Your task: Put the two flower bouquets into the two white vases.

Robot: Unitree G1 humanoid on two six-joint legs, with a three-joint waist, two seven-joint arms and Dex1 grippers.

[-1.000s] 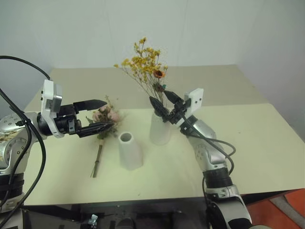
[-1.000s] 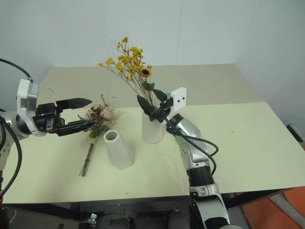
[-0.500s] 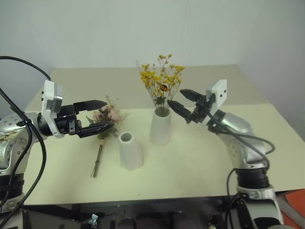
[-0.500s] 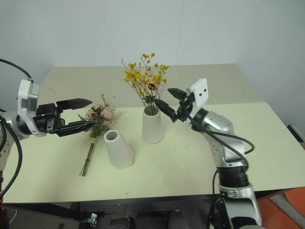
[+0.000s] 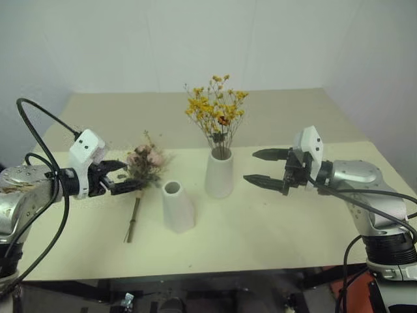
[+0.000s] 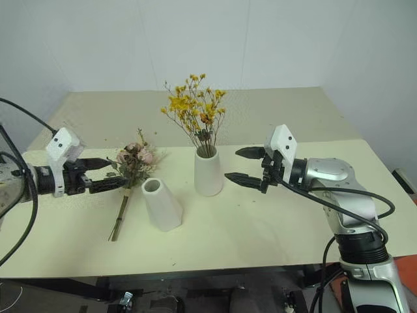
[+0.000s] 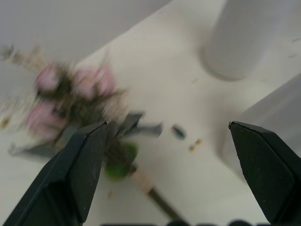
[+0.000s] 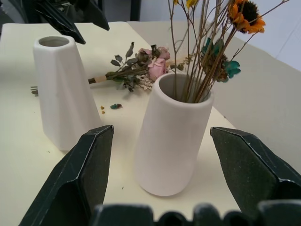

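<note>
The yellow bouquet [image 5: 216,109] stands upright in the wide vase [image 5: 219,173], its stems dropping through the round mouth and its small yellow-orange heads fanning out above; one larger orange flower sits among them. This vase rests near the table's [image 5: 306,228] centre. The narrow vase [image 5: 177,206] stands empty at about 8 o'clock from the wide vase, near it but apart. The pink bouquet [image 5: 144,163] lies flat on the table at about 10 o'clock from the narrow vase, rose heads toward the far edge and its stem [image 5: 133,218] running back toward the near edge. Small crumbs of plant matter lie on the table between the pink bouquet and the two vases, seen in the right wrist view.

The left gripper [image 5: 122,175] hovers at 9 o'clock from the pink bouquet, fingers spread wide, tips just beside the rose heads; contact cannot be judged. The right gripper [image 5: 262,167] hangs at 3 o'clock from the wide vase, apart from it, fingers spread and holding nothing, pointing toward the vase. No brand, label or writing is legible on any object.
</note>
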